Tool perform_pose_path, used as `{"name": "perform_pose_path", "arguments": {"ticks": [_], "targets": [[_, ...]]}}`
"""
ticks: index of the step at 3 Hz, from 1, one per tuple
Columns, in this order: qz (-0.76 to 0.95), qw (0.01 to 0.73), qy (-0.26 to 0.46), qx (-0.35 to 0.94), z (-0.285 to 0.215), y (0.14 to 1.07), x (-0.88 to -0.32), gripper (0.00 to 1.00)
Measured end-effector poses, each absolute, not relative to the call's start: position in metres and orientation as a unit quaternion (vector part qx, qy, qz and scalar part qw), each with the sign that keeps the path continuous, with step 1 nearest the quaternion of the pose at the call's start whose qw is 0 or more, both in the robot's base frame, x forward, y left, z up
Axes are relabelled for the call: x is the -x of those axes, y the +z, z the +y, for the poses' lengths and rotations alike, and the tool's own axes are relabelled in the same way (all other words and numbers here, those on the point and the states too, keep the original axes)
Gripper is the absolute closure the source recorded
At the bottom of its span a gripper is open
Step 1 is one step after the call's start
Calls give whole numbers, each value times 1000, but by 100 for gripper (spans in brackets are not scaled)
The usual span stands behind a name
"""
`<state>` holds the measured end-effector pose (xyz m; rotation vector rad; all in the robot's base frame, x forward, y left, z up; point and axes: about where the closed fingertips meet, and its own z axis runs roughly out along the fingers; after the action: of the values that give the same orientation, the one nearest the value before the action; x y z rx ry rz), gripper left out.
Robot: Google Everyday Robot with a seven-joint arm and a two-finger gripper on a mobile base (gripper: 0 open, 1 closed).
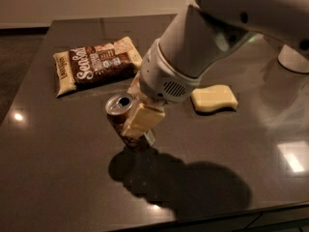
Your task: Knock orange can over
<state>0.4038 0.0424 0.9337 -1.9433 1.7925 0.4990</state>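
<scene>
Silver-topped, the orange can [119, 104] leans near the middle of the tabletop [53, 178], in front of a snack bag [96, 64]. The gripper [135, 117] seems clamped round it. Not yet toppled; the tipping remains.

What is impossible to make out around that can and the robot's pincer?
All in the camera view:
The can: its right side and label are covered by the pincer, which sits against it.
The can's base: lost in dark shadow on the table, so flat or lifted is unclear.
The arm: cut off by the top and right edges.
The snack bag: fine print too small to read.
</scene>
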Motion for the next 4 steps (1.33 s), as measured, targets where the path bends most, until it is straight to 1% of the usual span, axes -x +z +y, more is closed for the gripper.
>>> {"name": "perform_pose_path", "arguments": {"ticks": [1,2,3,4], "targets": [[662,180,119,718,26,928,-415,100],[659,132,47,739,14,922,-420,98],[651,108,14,751,11,918,-421,75],[643,86,-1,761,13,910,-420,51]]}}
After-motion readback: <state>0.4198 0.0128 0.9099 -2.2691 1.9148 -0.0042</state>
